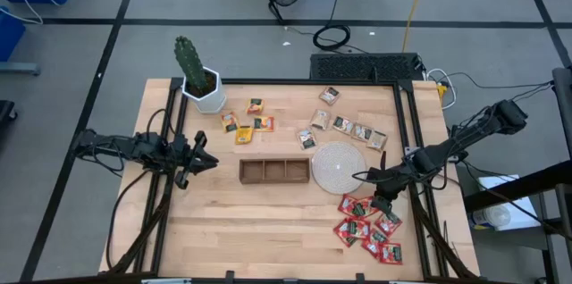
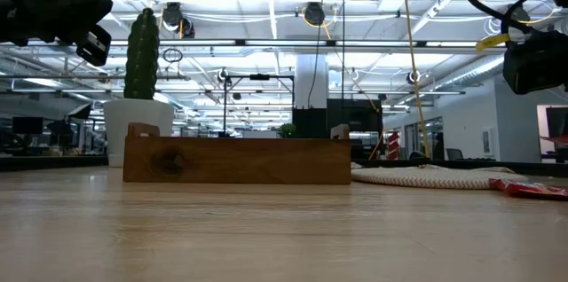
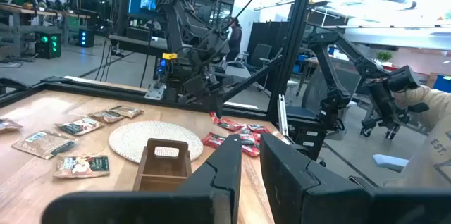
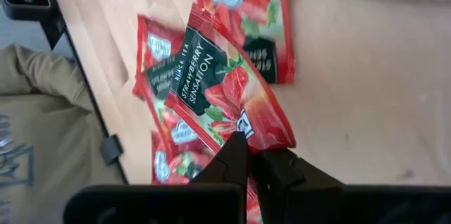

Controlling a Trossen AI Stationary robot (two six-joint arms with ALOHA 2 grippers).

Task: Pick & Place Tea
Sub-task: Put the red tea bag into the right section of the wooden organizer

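I see the wooden table (image 1: 268, 221) filling the middle of the high view, with a dark arm reaching in from each side. At its upper left stands a cactus (image 1: 188, 59) in a white pot (image 1: 207, 94). Just below the table's centre lies the brown three-compartment tray (image 1: 274, 171), and touching or nearly touching its right end is the round whitish disc (image 1: 339, 164).

The tea sits in three groups. I count about four yellow-orange sachets (image 1: 243, 132) above the tray, right of the pot. About seven tan sachets (image 1: 353, 129) arc above the disc, from the table's upper middle toward the right. Roughly six red sachets (image 1: 368, 229) lie clustered at the lower right, below the disc, some overlapping so my count is loose.

My right gripper (image 1: 382, 202) hangs over the top of the red cluster, just below the disc's right edge. In the right wrist view its fingers are pressed together on the corner of one red sachet (image 4: 229, 86), labelled strawberry, which stands tilted above the others lying flat. Nothing blocks the stretch between it and the tray except the disc.

My left gripper (image 1: 198, 160) waits at the left of the frame, left of the tray, fingers nearly together with a slim gap, holding nothing.
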